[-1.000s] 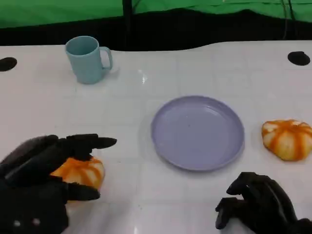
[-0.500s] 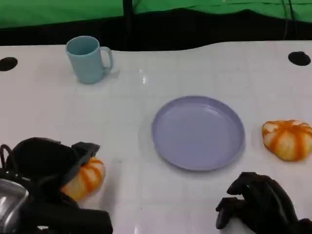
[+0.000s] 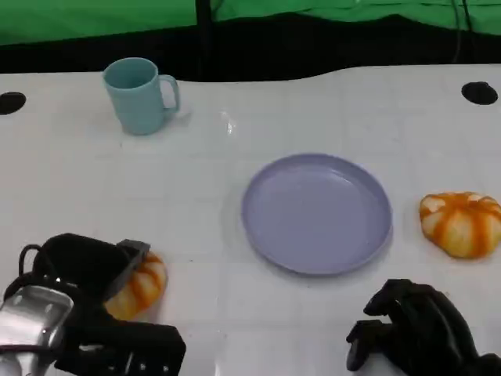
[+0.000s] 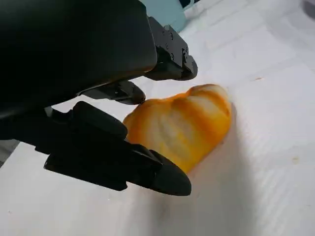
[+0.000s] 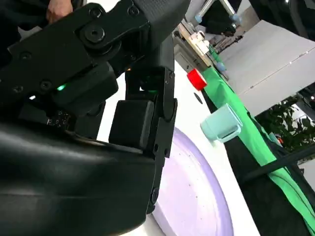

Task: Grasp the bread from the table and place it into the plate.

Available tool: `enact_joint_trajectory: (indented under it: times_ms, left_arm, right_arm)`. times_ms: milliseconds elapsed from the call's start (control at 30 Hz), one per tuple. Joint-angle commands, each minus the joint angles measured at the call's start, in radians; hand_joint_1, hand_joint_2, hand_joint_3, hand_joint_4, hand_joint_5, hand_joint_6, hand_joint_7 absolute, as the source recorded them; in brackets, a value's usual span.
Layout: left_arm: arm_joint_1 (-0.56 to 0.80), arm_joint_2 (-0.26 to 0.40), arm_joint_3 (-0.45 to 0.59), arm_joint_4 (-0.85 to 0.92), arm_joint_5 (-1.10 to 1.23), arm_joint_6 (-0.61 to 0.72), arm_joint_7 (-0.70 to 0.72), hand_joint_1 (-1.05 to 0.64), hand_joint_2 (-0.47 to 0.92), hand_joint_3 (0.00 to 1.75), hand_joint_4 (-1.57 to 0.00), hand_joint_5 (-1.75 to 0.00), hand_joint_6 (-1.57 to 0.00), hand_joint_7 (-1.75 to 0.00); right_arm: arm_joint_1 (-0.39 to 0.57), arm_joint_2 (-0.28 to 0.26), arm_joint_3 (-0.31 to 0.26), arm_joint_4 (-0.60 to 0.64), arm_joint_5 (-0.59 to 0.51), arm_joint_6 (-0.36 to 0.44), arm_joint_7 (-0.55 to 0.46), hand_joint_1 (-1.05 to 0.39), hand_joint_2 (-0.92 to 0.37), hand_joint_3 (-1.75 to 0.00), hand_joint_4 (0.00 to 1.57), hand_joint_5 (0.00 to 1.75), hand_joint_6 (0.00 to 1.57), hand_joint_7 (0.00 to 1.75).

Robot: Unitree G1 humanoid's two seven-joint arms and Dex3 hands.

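Observation:
An orange-striped bread (image 3: 141, 282) (image 4: 184, 123) lies on the white table at the near left. My left hand (image 3: 82, 301) (image 4: 83, 69) is over it, the fingers (image 4: 170, 51) on one side and the thumb (image 4: 147, 169) along the other; a strip of table shows between the fingers and the bread. The empty lilac plate (image 3: 317, 213) (image 5: 197, 196) sits mid-table, to the right of that bread. A second bread (image 3: 462, 223) lies right of the plate. My right hand (image 3: 415, 329) hovers over the table at the near right, its fingers curled with nothing in them.
A light blue mug (image 3: 139, 94) (image 5: 222, 123) stands at the far left. Black round marks (image 3: 479, 92) sit near the table's far corners. A green cloth (image 3: 94, 16) hangs behind the table. A red object (image 5: 197, 78) shows in the right wrist view.
My left hand has turned and dropped lower around the near-left bread, its fingers no longer stretched out above it. The right hand, the plate and the second bread have stayed put.

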State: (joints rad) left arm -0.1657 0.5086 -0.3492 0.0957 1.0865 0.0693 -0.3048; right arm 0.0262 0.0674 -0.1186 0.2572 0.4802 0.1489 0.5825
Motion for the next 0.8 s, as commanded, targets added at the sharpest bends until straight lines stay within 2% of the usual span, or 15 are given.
enact_joint_trajectory:
  times_ms: [33,67,100,133,167,233,267,367,433,467,500,533,600,667,800]
  left_arm:
    - [-0.038,0.004,-0.013,0.097,-0.040,-0.016,0.036,-0.61,0.90,0.01,-0.54,-0.09,-0.35,-0.03]
    - [-0.049,0.001,-0.015,0.131,-0.058,-0.024,0.041,-0.52,0.91,0.01,-0.61,-0.23,-0.45,-0.03]
    - [-0.060,0.001,-0.019,0.168,-0.073,-0.037,0.057,-0.48,0.91,0.01,-0.57,-0.43,-0.50,-0.01]
    - [-0.072,0.001,-0.024,0.204,-0.084,-0.048,0.076,-0.44,0.92,0.06,-0.55,-0.70,-0.59,-0.02]
    - [-0.081,0.002,-0.030,0.226,-0.091,-0.056,0.092,-0.39,0.92,0.17,-0.55,-1.18,-0.76,-0.05]
    - [-0.094,0.004,-0.039,0.253,-0.104,-0.066,0.111,-0.36,0.92,0.26,-0.55,-1.56,-0.92,-0.08]
    - [-0.097,0.005,-0.041,0.262,-0.112,-0.075,0.131,-0.36,0.92,0.29,-0.55,-1.62,-0.97,-0.10]
    - [-0.103,0.010,-0.049,0.278,-0.127,-0.089,0.167,-0.35,0.92,0.35,-0.57,-1.65,-1.05,-0.12]
    - [-0.097,0.007,-0.044,0.302,-0.143,-0.138,0.278,-0.32,0.92,0.38,-0.59,-1.67,-1.09,-0.15]
    - [-0.095,0.006,-0.042,0.316,-0.150,-0.159,0.325,-0.30,0.92,0.43,-0.61,-1.71,-0.88,-0.72]
    - [-0.095,0.004,-0.041,0.328,-0.155,-0.173,0.359,-0.29,0.92,0.46,-0.62,-1.73,-0.72,-1.08]
    - [-0.097,0.003,-0.044,0.338,-0.159,-0.179,0.379,-0.29,0.92,0.46,-0.62,-1.74,-0.66,-1.20]
    - [-0.103,0.001,-0.047,0.366,-0.169,-0.203,0.431,-0.29,0.91,0.46,-0.62,-1.74,-0.63,-1.25]
    - [-0.110,-0.001,-0.048,0.396,-0.179,-0.231,0.481,-0.28,0.91,0.41,-0.65,-1.75,-0.59,-1.42]
    - [-0.115,-0.025,-0.020,0.417,-0.233,-0.267,0.572,-0.27,0.91,0.34,-0.64,-1.75,-0.52,-1.57]
  right_arm:
    - [0.007,-0.006,-0.002,-0.015,0.010,0.008,-0.003,-1.03,-0.73,0.00,1.56,0.75,1.57,0.36]
    - [0.007,-0.004,-0.003,-0.014,0.012,0.008,-0.002,-1.02,-0.73,0.00,1.56,0.75,1.57,0.36]
    - [0.006,-0.004,-0.003,-0.012,0.013,0.006,0.001,-1.02,-0.73,0.00,1.56,0.75,1.57,0.35]
    - [0.005,-0.005,-0.003,-0.008,0.011,0.001,0.005,-1.02,-0.73,0.00,1.56,0.75,1.57,0.35]
    - [0.004,-0.005,-0.002,-0.006,0.010,-0.002,0.008,-1.02,-0.74,0.00,1.55,0.75,1.57,0.34]
    - [0.004,-0.005,-0.002,-0.006,0.006,-0.005,0.006,-1.02,-0.74,0.00,1.56,0.75,1.57,0.34]
    - [0.005,-0.004,-0.001,-0.007,0.005,-0.006,0.005,-1.02,-0.74,0.00,1.56,0.75,1.57,0.34]
    - [0.005,-0.004,0.000,-0.009,0.003,-0.007,0.004,-1.02,-0.74,0.00,1.56,0.75,1.57,0.35]
    - [0.001,-0.004,0.000,-0.002,0.003,-0.009,0.007,-1.03,-0.74,0.00,1.56,0.75,1.57,0.35]
    - [0.000,-0.005,-0.001,0.001,0.003,-0.010,0.009,-1.03,-0.74,0.00,1.56,0.75,1.57,0.35]
    - [-0.001,-0.004,-0.001,0.003,0.004,-0.010,0.008,-1.03,-0.74,0.00,1.56,0.75,1.57,0.35]
    - [-0.001,-0.005,-0.001,0.003,0.003,-0.010,0.008,-1.03,-0.74,0.00,1.56,0.75,1.57,0.35]
    - [-0.002,-0.005,-0.001,0.003,0.002,-0.010,0.005,-1.03,-0.74,0.00,1.57,0.74,1.57,0.35]
    - [-0.004,-0.005,-0.001,0.003,0.001,-0.008,0.001,-1.04,-0.73,0.00,1.57,0.74,1.57,0.36]
    - [-0.007,-0.004,-0.004,0.011,0.004,-0.007,0.003,-1.04,-0.72,0.00,1.57,0.74,1.57,0.36]
